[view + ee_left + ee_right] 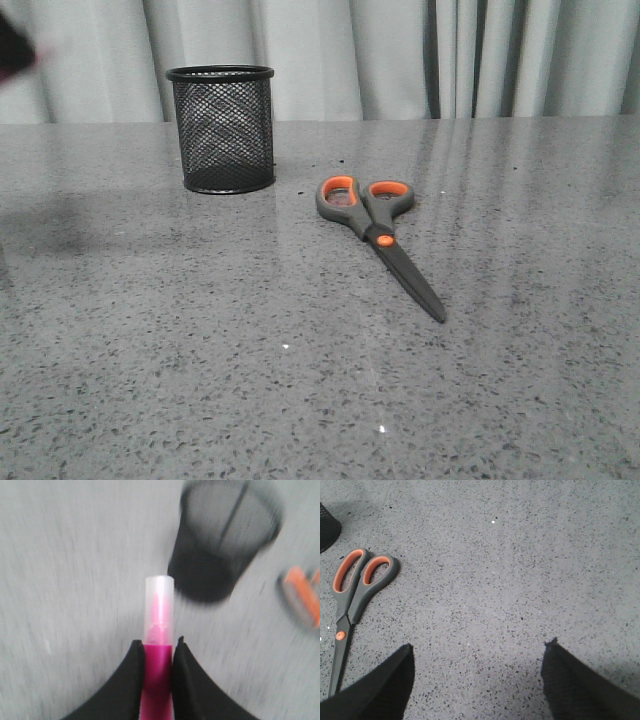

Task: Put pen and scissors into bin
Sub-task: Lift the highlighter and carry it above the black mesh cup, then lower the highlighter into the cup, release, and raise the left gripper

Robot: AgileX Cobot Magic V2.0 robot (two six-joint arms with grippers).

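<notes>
My left gripper (158,644) is shut on the magenta pen (158,630), whose whitish cap sticks out past the fingertips; it hangs above the table, short of the black mesh bin (220,545). In the front view the bin (222,128) stands upright at the back left, and only a dark blur of the left arm (14,48) shows at the top left corner. The dark grey scissors with orange-lined holes (377,232) lie flat and closed to the right of the bin. My right gripper (479,649) is open and empty above bare table, right of the scissors (351,600).
The speckled grey tabletop (300,380) fills the scene, with a pale curtain (400,55) behind its far edge. An orange scissor handle (302,600) shows blurred in the left wrist view.
</notes>
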